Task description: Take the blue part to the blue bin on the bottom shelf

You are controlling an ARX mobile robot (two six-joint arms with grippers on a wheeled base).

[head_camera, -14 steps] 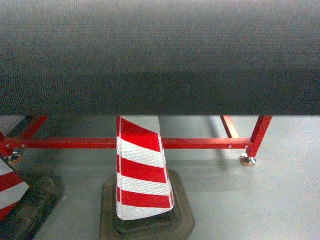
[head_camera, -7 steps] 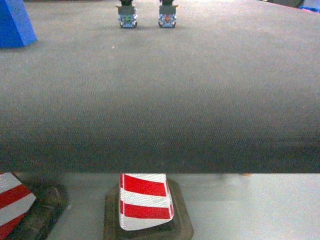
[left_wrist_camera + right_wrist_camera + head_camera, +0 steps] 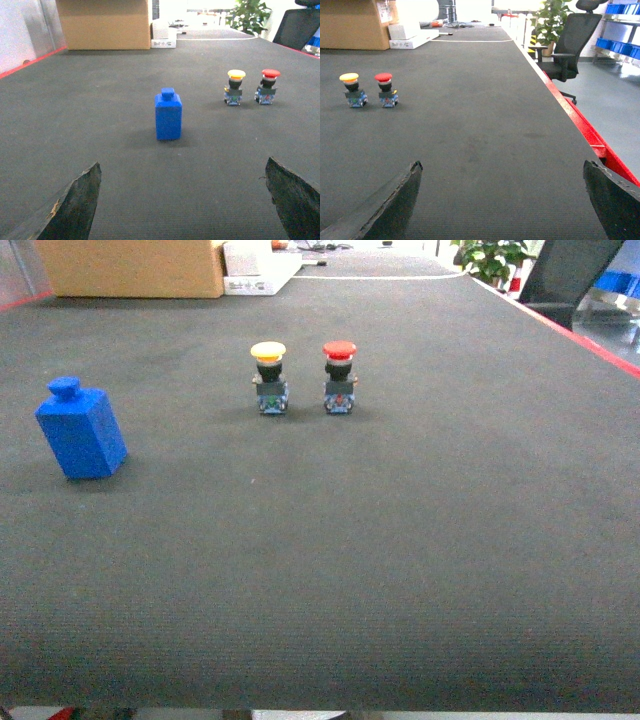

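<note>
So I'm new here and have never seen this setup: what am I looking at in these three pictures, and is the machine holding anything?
It is a wheeled robot with two arms, each ending in a claw. One picture comes from a camera on its head, looking down on a dark mat-covered table. The other two come from cameras on the wrists; the dark wedges at the bottom corners are the fingers of the open left claw and right claw.

On the table stand a blue block with a knob on top, a yellow-capped push button and a red-capped push button side by side. A cardboard box sits at the far edge. Neither claw holds anything.
</note>
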